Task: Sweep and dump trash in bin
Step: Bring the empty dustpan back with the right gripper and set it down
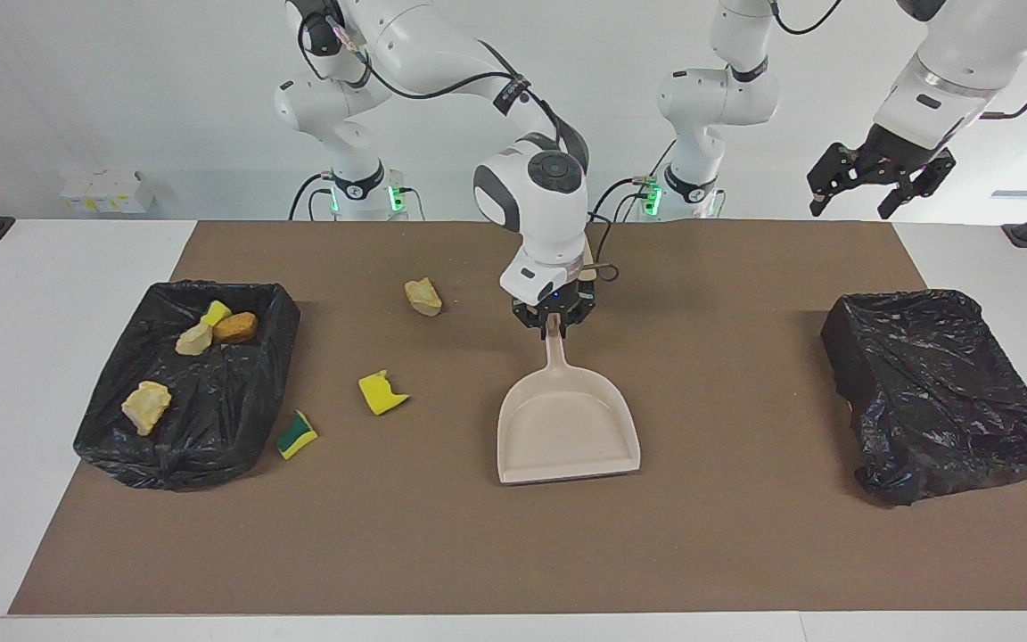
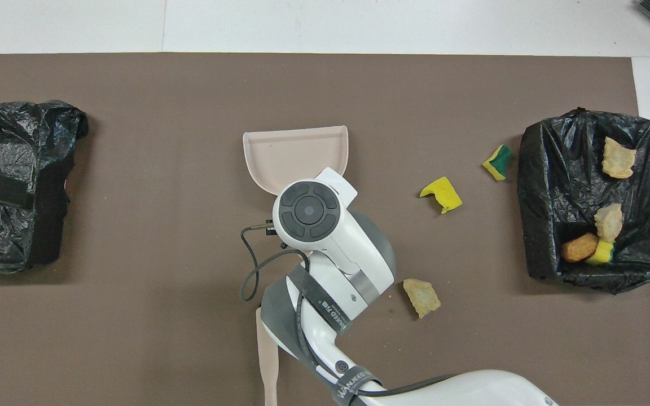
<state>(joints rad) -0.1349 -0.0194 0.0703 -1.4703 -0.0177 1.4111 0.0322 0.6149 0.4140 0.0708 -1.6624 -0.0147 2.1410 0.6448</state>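
Brown mat [image 1: 745, 535]: smooth beige dustpan [image 1: 567, 432], torn foam chunks [image 1: 382, 392].

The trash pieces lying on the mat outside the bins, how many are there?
3: a beige piece nearest the robots, a yellow piece, and a yellow-and-green piece beside the open bin. None seems hidden.

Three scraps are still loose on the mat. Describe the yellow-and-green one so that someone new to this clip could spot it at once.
Start at the open bin lined with black plastic, at the right arm's end of the table. Just outside its wall, on the brown mat, lies the yellow-and-green scrap. It is the only loose piece with a dark green layer; the plain yellow scrap and the beige scrap lie closer to the dustpan.
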